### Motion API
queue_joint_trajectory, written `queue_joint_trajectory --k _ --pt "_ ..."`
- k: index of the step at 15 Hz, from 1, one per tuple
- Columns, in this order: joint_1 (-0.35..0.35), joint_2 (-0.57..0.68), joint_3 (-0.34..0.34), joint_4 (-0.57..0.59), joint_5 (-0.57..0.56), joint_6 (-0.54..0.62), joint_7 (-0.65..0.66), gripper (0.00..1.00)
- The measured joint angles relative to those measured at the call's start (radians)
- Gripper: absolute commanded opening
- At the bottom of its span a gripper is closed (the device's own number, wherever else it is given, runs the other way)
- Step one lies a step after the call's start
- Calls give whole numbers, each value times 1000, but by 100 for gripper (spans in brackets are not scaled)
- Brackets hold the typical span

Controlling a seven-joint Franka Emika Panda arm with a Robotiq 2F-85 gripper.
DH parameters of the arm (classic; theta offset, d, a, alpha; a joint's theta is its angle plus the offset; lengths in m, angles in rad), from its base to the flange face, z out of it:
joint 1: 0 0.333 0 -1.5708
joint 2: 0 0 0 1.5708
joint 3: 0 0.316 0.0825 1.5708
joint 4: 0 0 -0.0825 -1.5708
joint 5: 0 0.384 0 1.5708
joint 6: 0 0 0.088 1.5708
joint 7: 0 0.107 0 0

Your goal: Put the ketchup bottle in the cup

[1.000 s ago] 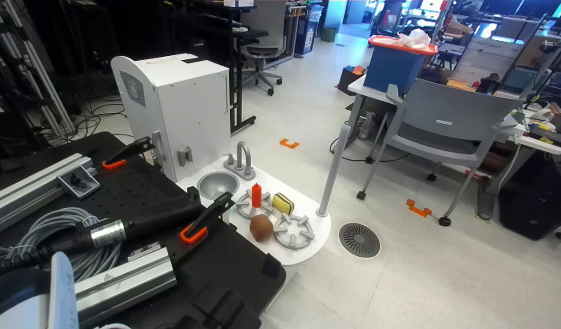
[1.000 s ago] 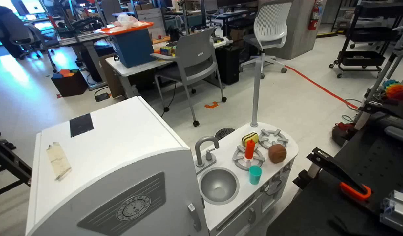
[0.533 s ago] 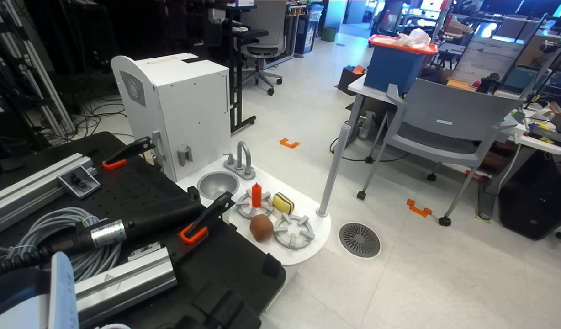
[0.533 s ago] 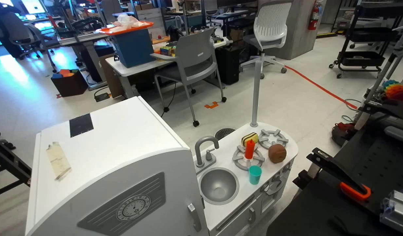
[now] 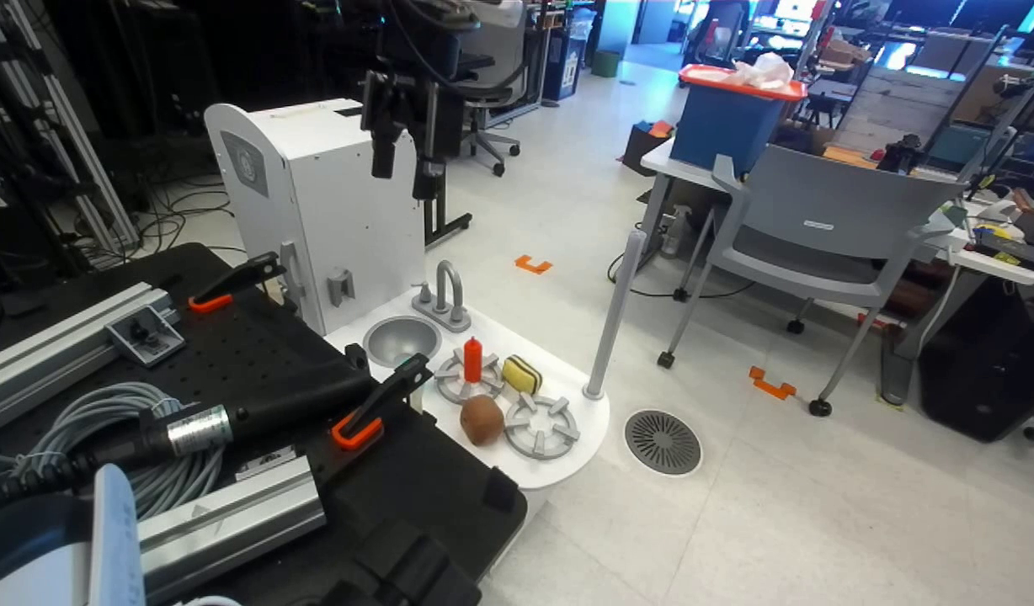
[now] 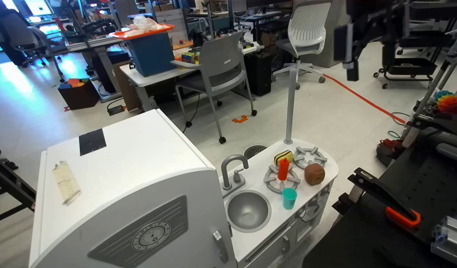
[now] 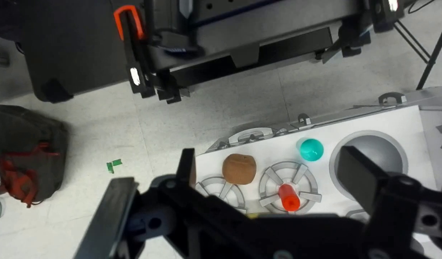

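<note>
Hanging in the wrist view with its fingers (image 7: pixel 185 165) spread far apart, the gripper (image 7: pixel 267 162) has hold of nothing; a wide span of air separates the dark, flat-faced pads (image 7: pixel 357 176), and both exterior views show them well clear of the white counter (image 7: pixel 275 153) and the things on it. To the left lies a black table (image 7: pixel 73 54), where a black clamp (image 7: pixel 134 54) with an orange handle sits at the edge. Farther right, a grey ring burner (image 7: pixel 226 190) with stubby flat bars is partly hidden behind one finger. Just beside it sits a brown lump (image 7: pixel 239 169), roundish and matt. Then comes a sliver of a yellow block (image 6: pixel 283 158), which in both exterior views has soft corners and black stripes.

Next is the ketchup bottle (image 7: pixel 288 198), standing inside the ring of the second burner (image 7: pixel 300 174): a smooth red cylinder drawn in to a short nozzle. In both exterior views its long axis is vertical and the nozzle points straight up; the wrist view looks down on its tip. A little farther right, near the counter's front edge, the turquoise cup (image 7: pixel 311 148) stands upright, mouth up, its wall tapering towards the base; bottle and cup are apart. Last comes the round grey sink (image 7: pixel 375 147), a smooth bowl with a flat rim, crossed in this view by the other finger.
</note>
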Motion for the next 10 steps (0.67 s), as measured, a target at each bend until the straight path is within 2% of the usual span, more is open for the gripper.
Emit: queue_joint_trajectory --k 10 --pt "77 636 -16 503 70 223 6 100"
